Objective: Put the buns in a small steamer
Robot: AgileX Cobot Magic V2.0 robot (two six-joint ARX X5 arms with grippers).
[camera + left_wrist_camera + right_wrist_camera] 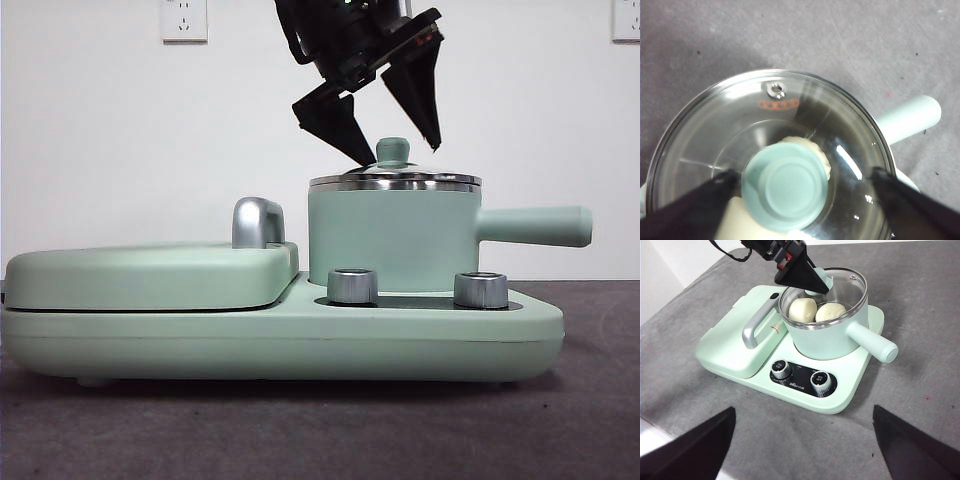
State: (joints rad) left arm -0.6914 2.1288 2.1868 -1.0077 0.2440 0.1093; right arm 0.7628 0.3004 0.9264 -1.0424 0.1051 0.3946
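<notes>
The small steamer (390,240) stands on the right of the mint-green cooker base, with its glass lid (740,120) on. Two cream-white buns (802,310) (830,311) lie side by side inside it, seen through the glass. My left gripper (400,152) hangs over the lid, open, its black jaws on either side of the green knob (787,185) without closing on it. My right gripper (802,450) is open and holds nothing, back from the cooker on the side of the dials.
The flat griddle lid (150,275) with its chrome handle (257,222) covers the left half of the base (300,340). Two steel dials (352,285) (480,290) stand in front of the steamer. The steamer's straight handle (535,225) sticks out to the right.
</notes>
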